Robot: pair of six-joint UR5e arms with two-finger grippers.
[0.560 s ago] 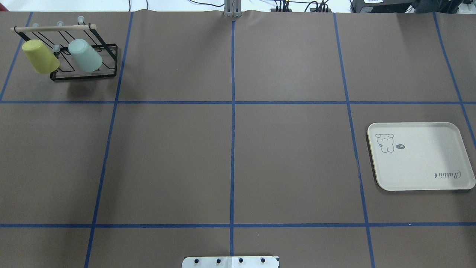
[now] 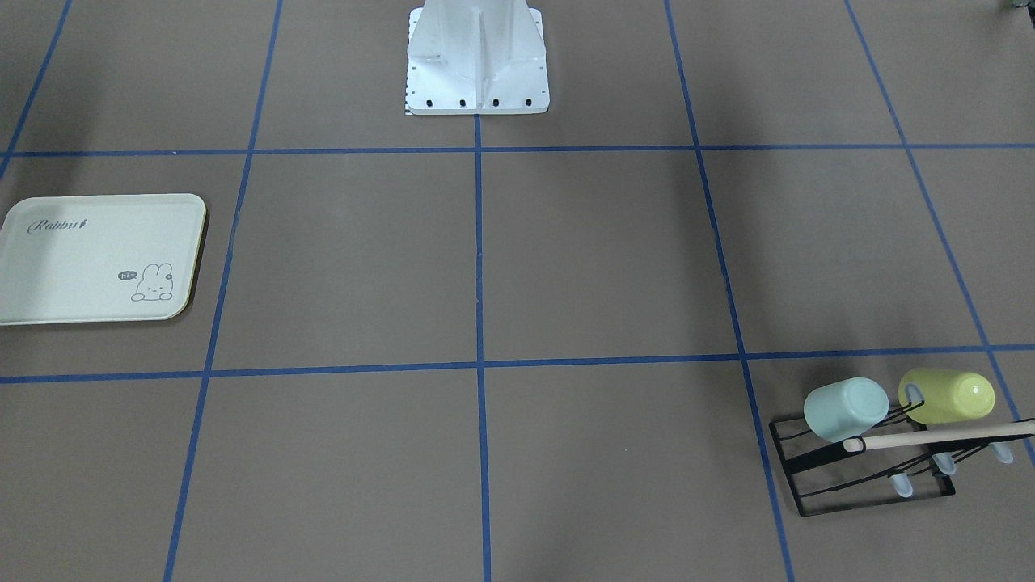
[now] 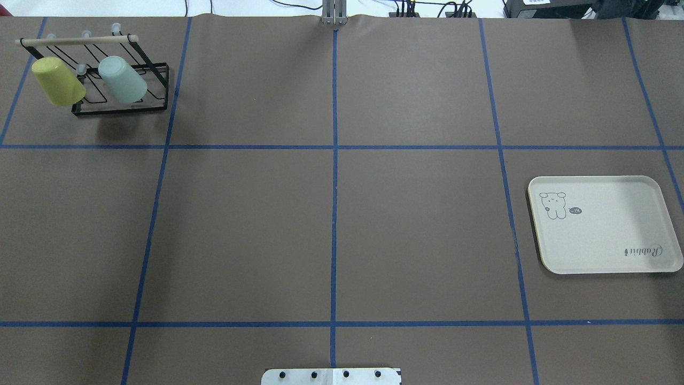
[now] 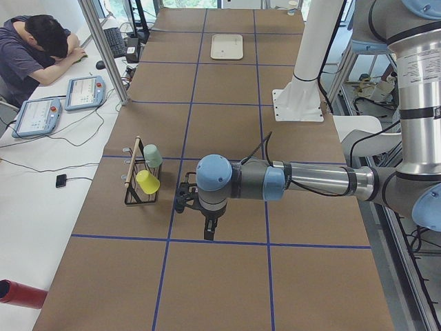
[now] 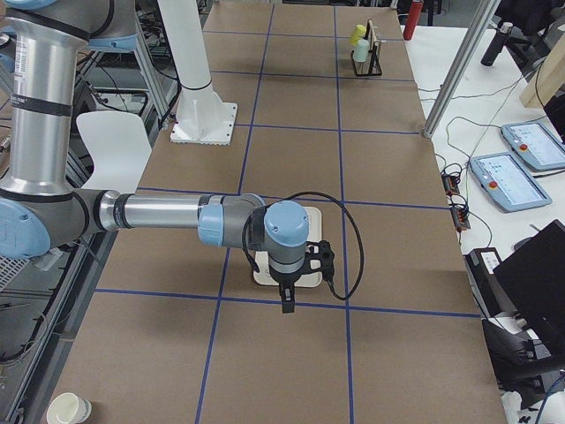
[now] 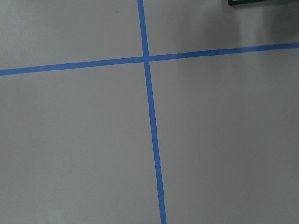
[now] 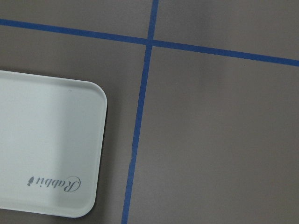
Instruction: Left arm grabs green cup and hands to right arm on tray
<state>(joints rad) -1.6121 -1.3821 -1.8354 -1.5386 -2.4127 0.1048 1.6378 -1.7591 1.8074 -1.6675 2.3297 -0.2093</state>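
One green cup (image 4: 153,155), near left tool (image 4: 180,201)

Left arm (image 4: 317,181) and right arm (image 5: 159,212), silver-grey tubes, pale-blue joint caps (image 4: 215,172), black cable (image 5: 356,237), white pedestal (image 2: 477,56), dark bolts (image 2: 462,103).

On my screens I can read only the tray (image 2: 97,267). It carries the word "Rabbit" (image 2: 55,227) in script near one corner. A small dark bubble (image 2: 124,276) beside the bunny drawing (image 2: 154,283) seems to say "hi". The white label (image 4: 422,69) on the left arm (image 4: 310,181) is too small to read.
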